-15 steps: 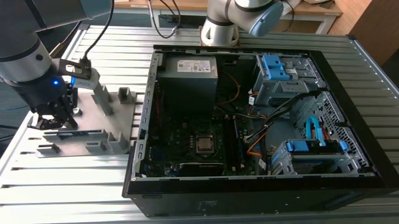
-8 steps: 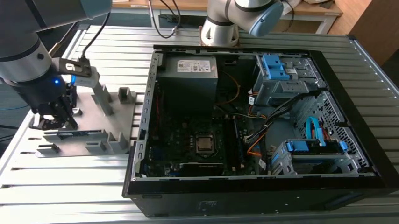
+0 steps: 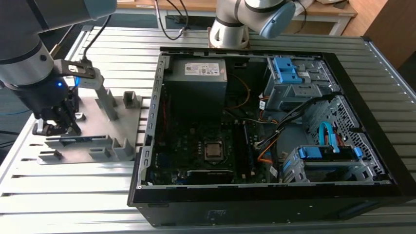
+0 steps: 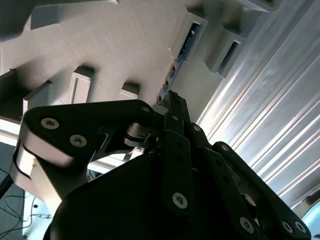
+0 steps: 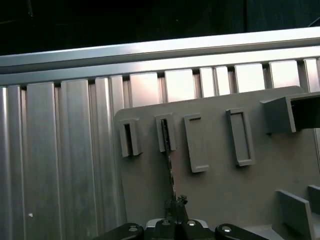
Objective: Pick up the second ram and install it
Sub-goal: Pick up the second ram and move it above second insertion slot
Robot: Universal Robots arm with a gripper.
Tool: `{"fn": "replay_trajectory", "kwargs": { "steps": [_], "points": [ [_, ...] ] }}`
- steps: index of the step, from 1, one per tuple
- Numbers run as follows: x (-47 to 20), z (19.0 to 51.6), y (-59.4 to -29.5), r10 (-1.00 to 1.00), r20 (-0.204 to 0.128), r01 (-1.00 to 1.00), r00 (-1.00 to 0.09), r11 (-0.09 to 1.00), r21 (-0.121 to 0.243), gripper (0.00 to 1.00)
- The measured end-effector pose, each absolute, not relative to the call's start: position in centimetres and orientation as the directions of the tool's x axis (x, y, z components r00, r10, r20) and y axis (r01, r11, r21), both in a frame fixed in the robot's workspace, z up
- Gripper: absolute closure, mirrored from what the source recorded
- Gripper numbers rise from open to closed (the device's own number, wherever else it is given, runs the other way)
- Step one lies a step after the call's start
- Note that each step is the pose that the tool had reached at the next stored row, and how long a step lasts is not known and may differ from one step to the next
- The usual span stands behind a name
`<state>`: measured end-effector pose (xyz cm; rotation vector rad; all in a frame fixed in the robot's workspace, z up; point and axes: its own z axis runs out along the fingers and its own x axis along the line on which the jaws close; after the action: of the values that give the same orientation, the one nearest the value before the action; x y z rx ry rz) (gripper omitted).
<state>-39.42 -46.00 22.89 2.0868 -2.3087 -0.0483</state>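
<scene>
One thin memory stick, the second ram (image 5: 169, 165), stands on edge in the slotted blocks of the gray holder tray (image 5: 215, 200). In the exterior view the tray lies right beside the open computer case (image 3: 260, 207). My fingers (image 5: 177, 204) are drawn together over the stick's upper edge; whether they hold it, and if so how far along its length, I cannot tell. I judge the stick light and stiff lengthwise yet brittle under twist. Its chips and contacts are best left untouched, so the flat faces near the long edge make the sound hold. The tray is matte, grainy plastic with squared upright blocks. The surface (image 5: 60, 165) beneath is ribbed, glossy aluminium slats.
</scene>
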Motion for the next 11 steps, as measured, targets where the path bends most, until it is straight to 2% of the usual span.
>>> {"fn": "replay_trajectory", "kwargs": {
  "steps": [11],
  "points": [
    [-39.42, 22.89, -46.0, -1.0, 0.001, -0.999, -0.012, 0.012, 0.043, 0.9]
  ]
}}
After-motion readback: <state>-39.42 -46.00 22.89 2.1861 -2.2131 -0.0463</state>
